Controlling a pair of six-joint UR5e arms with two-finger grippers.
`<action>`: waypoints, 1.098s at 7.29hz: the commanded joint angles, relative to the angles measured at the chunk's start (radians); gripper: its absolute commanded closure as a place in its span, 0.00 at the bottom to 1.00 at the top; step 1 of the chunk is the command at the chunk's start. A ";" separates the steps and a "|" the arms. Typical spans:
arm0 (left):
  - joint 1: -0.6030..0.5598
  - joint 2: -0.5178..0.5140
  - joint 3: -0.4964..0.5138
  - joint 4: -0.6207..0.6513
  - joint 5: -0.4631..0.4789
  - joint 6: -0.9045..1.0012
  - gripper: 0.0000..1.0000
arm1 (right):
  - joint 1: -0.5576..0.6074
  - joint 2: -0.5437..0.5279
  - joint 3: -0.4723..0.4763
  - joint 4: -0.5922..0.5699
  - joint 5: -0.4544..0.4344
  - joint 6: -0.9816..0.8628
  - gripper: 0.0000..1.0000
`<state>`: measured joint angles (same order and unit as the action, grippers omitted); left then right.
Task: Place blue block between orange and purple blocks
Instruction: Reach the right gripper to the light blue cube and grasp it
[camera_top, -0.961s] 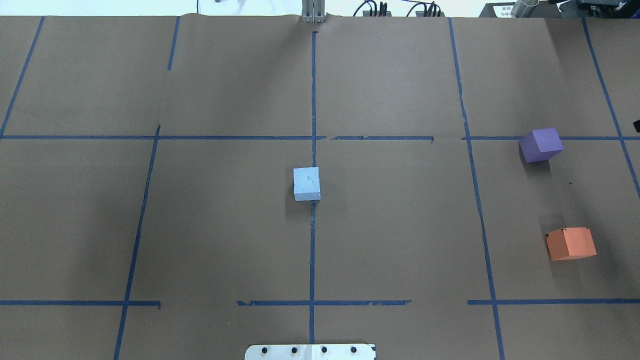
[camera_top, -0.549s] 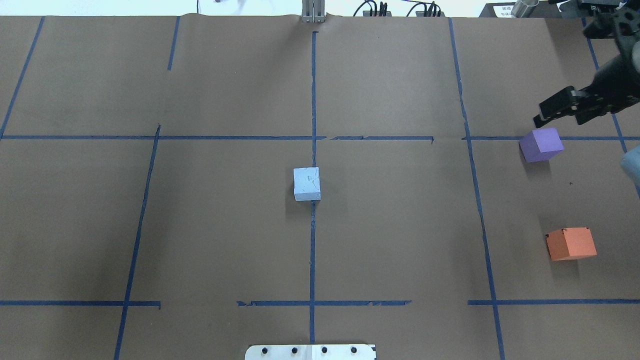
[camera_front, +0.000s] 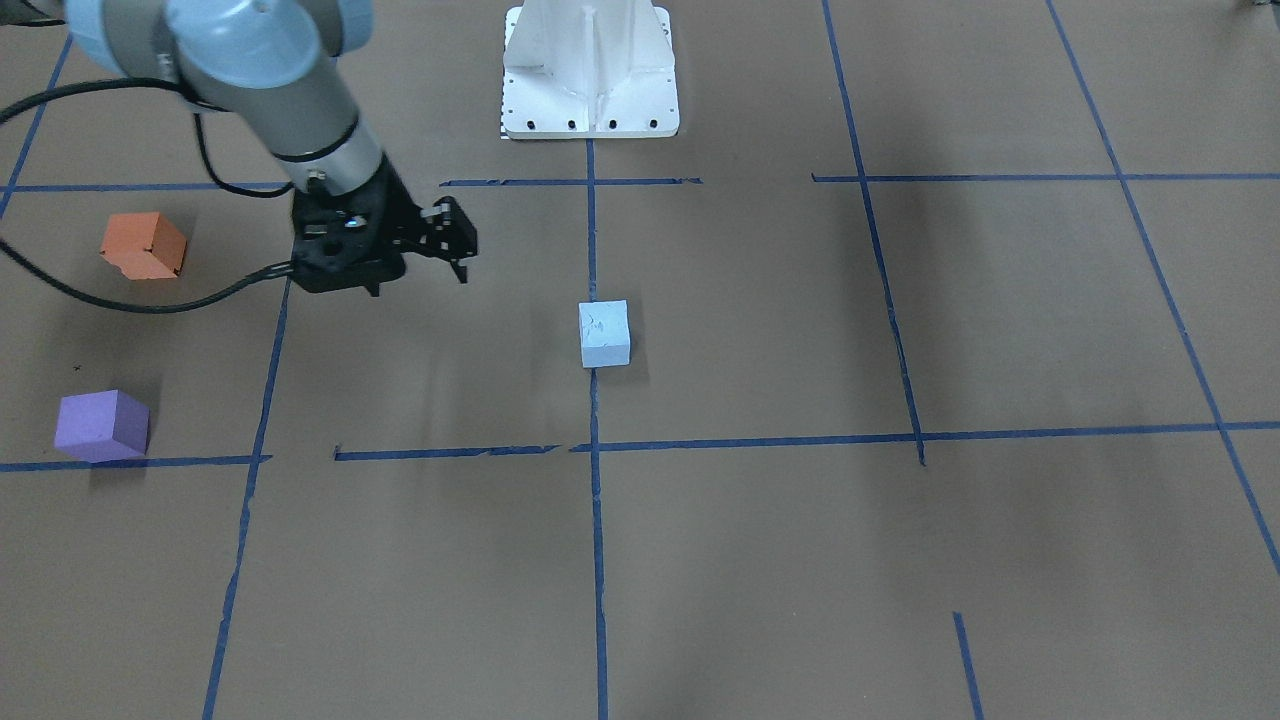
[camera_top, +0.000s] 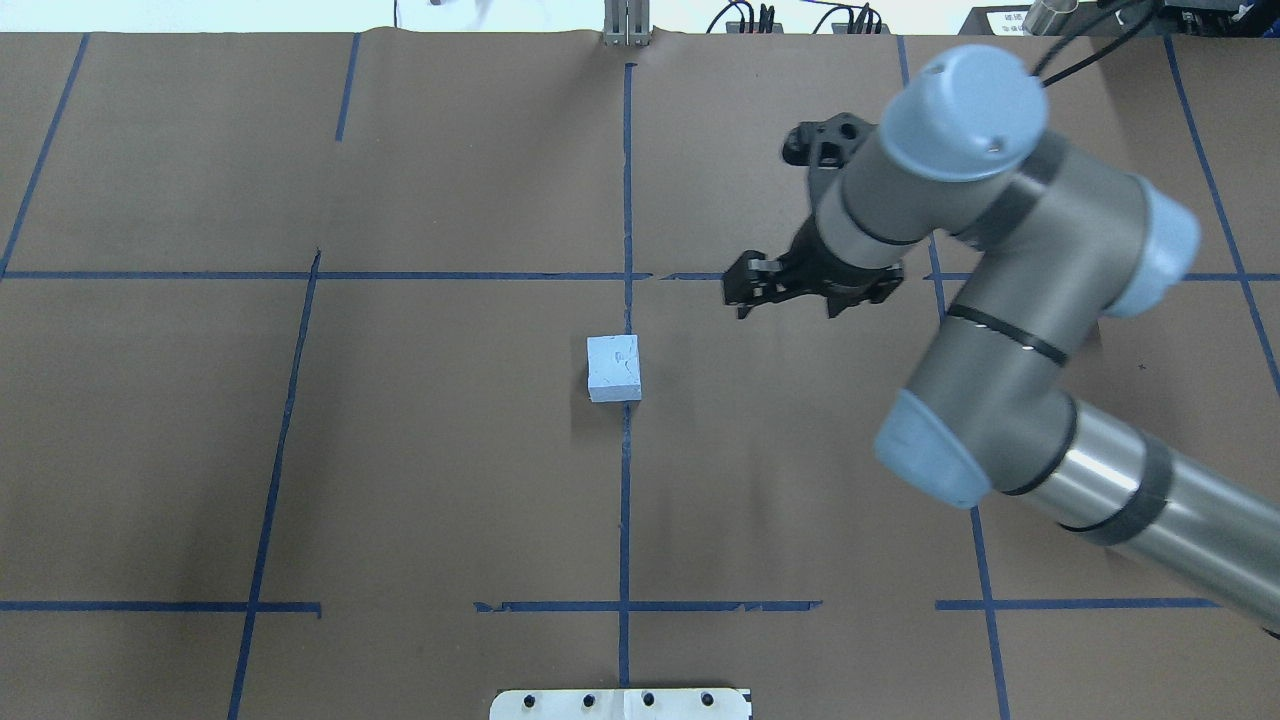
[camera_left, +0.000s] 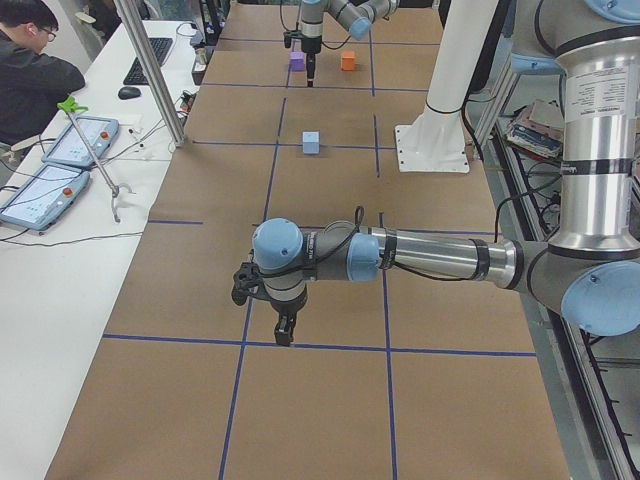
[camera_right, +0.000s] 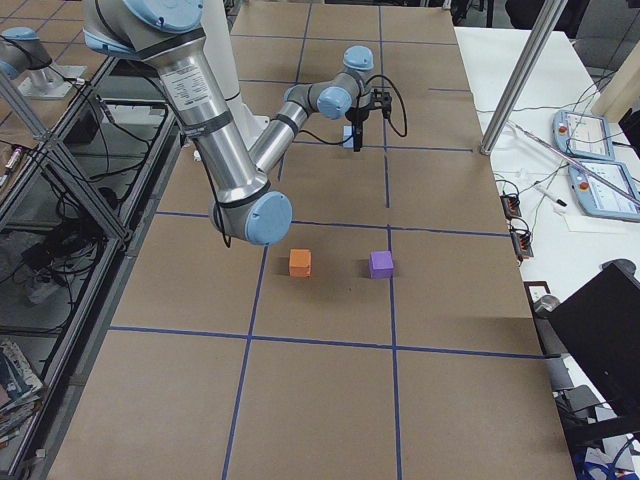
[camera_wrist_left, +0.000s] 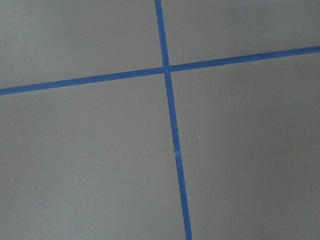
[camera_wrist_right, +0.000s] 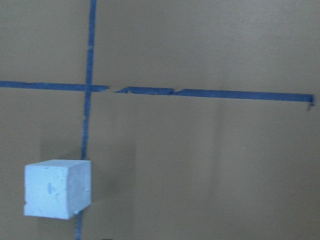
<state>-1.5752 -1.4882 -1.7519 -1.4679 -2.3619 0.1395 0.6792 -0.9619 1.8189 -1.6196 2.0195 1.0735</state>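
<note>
The pale blue cube-shaped block (camera_top: 613, 367) sits mid-table (camera_top: 450, 450) on the centre tape line, well apart from the orange cube block (camera_front: 143, 245) and the purple cube block (camera_front: 101, 425). My right end effector (camera_top: 742, 298) hovers near it and my left end effector (camera_left: 284, 336) hangs far off. The right one is spread open; I cannot tell whether the left is spread or pressed together.

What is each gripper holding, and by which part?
Nothing. The right gripper hangs empty, apart from the blue block; the left gripper carries nothing visible.
</note>
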 joint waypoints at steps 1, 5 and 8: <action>0.000 -0.001 0.002 0.000 0.000 0.000 0.00 | -0.110 0.225 -0.221 0.004 -0.103 0.115 0.00; 0.000 -0.004 0.000 0.000 0.000 0.000 0.00 | -0.184 0.296 -0.395 0.006 -0.182 0.123 0.00; 0.000 -0.004 0.000 0.000 0.000 0.000 0.00 | -0.198 0.316 -0.435 0.023 -0.192 0.125 0.00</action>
<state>-1.5754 -1.4925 -1.7511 -1.4680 -2.3623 0.1396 0.4870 -0.6531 1.3997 -1.6080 1.8302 1.1967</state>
